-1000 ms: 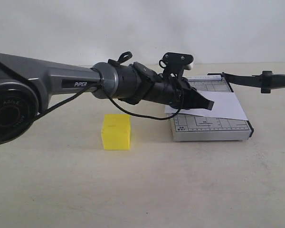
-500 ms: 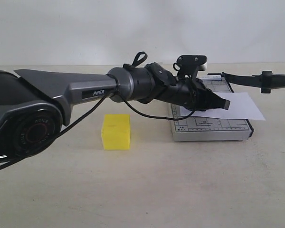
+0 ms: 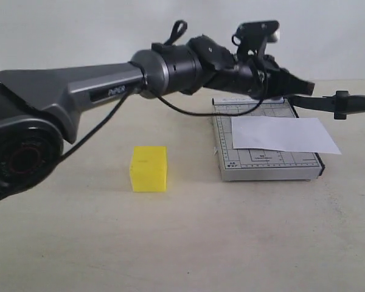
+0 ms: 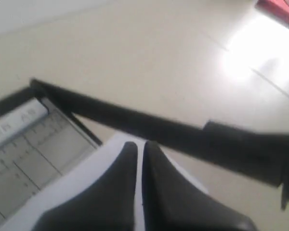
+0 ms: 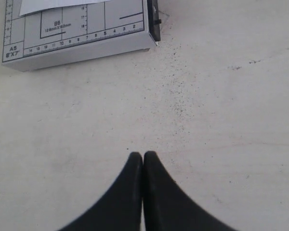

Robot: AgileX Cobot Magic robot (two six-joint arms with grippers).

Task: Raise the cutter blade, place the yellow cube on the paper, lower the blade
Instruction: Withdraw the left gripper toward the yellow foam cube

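Note:
The yellow cube (image 3: 149, 168) sits on the table, left of the grey cutter base (image 3: 264, 165). The white paper (image 3: 284, 134) lies on the base and overhangs its right side. The cutter blade (image 3: 316, 101) stands lifted off the base, its thick handle (image 3: 348, 104) reaching toward the right edge. My left gripper (image 3: 306, 87) hovers shut and empty above the base's far edge, just over the blade. In the left wrist view its tips (image 4: 139, 144) sit above the paper (image 4: 94, 166), with the blade (image 4: 149, 125) beyond. My right gripper (image 5: 143, 155) is shut and empty over bare table.
In the right wrist view a corner of the gridded base (image 5: 77, 41) and a strip of paper (image 5: 58, 5) lie ahead of the right gripper. The long left arm (image 3: 97, 91) spans the scene above the cube. A red object (image 4: 279, 9) shows at one corner.
The left arm has risen from just above the paper to the base's far edge, by the blade. The paper has slid to the right. Cube and blade have not moved.

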